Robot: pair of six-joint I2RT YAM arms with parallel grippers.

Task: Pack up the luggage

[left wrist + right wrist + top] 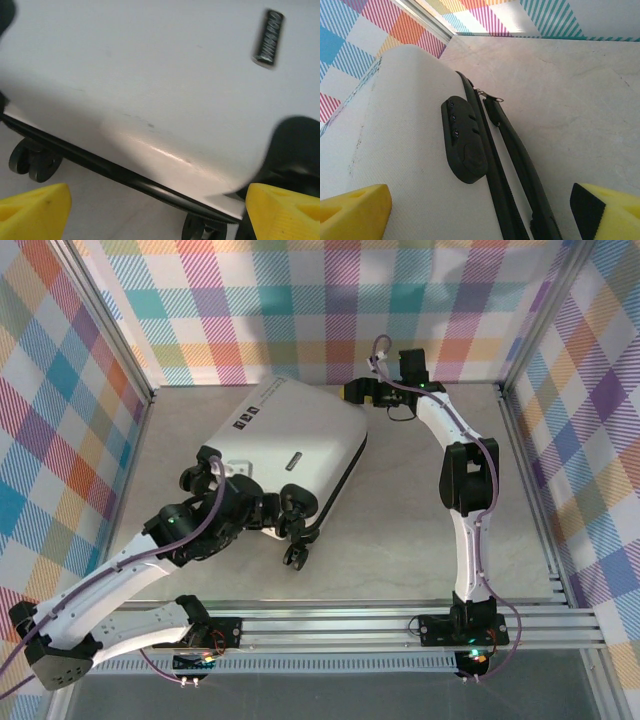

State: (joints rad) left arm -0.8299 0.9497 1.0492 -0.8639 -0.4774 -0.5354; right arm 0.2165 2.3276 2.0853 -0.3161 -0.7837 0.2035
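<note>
Currently the small white hard-shell suitcase [290, 440] lies shut, centre-left in the top view; left gripper [270, 512] by its black wheels [32, 160] and right gripper [358, 392] by the black lock [464, 142] both stand released, holding nothing. A stray nudge could slide the case askew

White hard-shell plastic suitcase [290, 435]: smooth with a soft glossy sheen, fine-grained near its matt black plastic lock block [464, 140]. Black rubbery-looking wheel [30, 162], matt. Pale marbled tabletop [400, 530], smooth, matt. Ribbed silver metal rail [350, 625], satin finish.
</note>
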